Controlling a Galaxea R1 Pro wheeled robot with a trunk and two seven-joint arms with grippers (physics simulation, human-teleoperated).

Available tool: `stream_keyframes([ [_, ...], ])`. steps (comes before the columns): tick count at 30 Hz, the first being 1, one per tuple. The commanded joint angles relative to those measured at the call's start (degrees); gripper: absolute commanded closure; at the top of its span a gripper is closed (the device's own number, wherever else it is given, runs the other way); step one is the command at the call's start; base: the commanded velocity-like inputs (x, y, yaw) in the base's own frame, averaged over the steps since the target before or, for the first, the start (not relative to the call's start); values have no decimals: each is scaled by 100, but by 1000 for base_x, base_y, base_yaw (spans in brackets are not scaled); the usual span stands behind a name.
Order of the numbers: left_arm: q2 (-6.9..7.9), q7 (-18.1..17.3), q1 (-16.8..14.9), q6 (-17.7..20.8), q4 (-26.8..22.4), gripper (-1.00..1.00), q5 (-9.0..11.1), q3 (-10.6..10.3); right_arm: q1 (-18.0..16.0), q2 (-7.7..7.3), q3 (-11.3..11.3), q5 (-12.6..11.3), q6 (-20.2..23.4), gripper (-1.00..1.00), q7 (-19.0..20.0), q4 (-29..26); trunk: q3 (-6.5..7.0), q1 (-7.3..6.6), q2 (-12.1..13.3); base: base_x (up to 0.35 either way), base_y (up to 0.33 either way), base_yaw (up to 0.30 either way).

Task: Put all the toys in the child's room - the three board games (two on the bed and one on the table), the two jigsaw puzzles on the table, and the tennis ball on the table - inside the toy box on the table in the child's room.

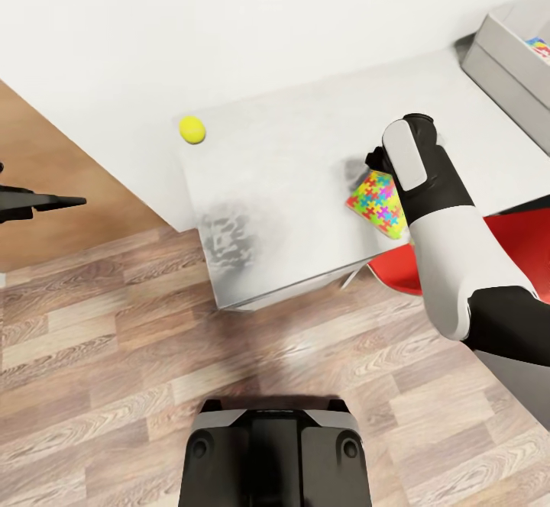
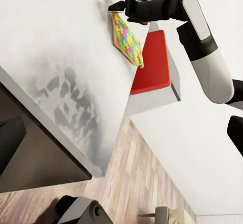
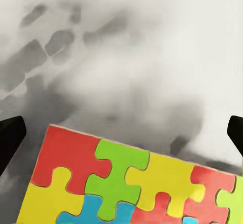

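Observation:
A jigsaw puzzle [image 1: 376, 203] lies near the front edge of the pale table [image 1: 290, 156], in front of the red chair. My right gripper [image 1: 374, 162] hovers just over its far corner, open. In the right wrist view its dark fingertips [image 3: 10, 138] stand wide apart with the puzzle [image 3: 126, 183] close below them. The left wrist view shows the same gripper [image 2: 114, 7] at the puzzle's [image 2: 126, 39] end. The tennis ball [image 1: 192, 129] rests at the table's far left corner by the wall. The toy box [image 1: 504, 49] stands at the right, something colourful [image 1: 538, 46] inside. My left gripper [image 1: 72, 202] is open, off the table to the left.
A red chair [image 1: 527, 240] is tucked under the table at the right, below my right forearm. The white wall runs behind the table. Wood-plank floor [image 1: 114, 385] spreads in front, with my own base [image 1: 275, 453] at the bottom.

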Motion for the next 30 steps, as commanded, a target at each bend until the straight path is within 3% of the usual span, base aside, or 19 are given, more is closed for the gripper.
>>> stream_keyframes([
  [1,7,-27,-7,61,2,-100,4,-17,-2,-7,13,-38,28,-100,-54,131,-8,9,-6,222,-171,0],
  [6,7,-27,-7,61,2,-100,6,-17,-2,-7,12,-38,30,-100,-55,131,-8,9,-6,89,-81,0],
  [30,-1,-27,-7,61,2,-100,6,-17,12,-8,12,-38,30,-100,-54,140,-8,9,-6,-107,54,0],
])
